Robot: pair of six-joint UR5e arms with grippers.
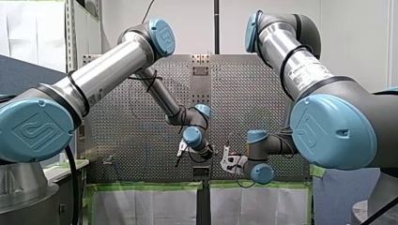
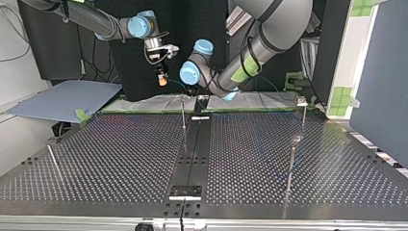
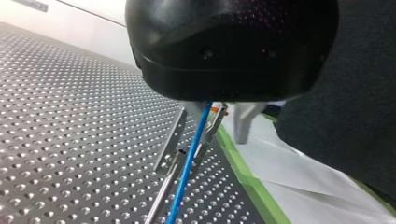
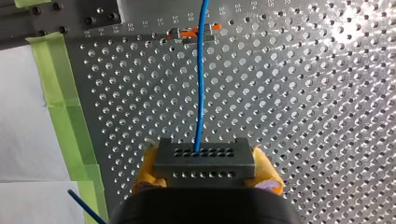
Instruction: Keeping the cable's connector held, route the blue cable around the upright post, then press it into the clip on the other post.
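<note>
Starting from the blue cable (image 4: 201,84): leaves the connector (image 4: 204,156) and runs dead straight toward 12 o'clock in the right wrist view, long axis pointing directly away from the right gripper (image 4: 205,171). Closed on that connector from both sides with yellow pads (image 4: 266,173), narrowed to the block's width, nothing else in the grip. Crosses an orange-marked metal fitting (image 4: 194,33) at 12 o'clock; touching or just over it, cannot say.

Also seen in the left wrist view, slanting from under the left gripper (image 3: 203,109) toward 7 o'clock over the perforated table (image 3: 70,116). Cannot tell there whether clamped or merely guided, so no call on how far open.

Hard to trace in the top view. Right gripper at 11 o'clock of the thin upright post (image 2: 183,113); left arm (image 2: 250,43) nearer, its wrist about 12 o'clock. Capped post (image 2: 301,101), likely the clip one, well apart toward 3 o'clock.

Judged not yet routed or clipped. Probably calls for swinging the slack toward the central post, left side better placed, without loosening the hold on the connector.
</note>
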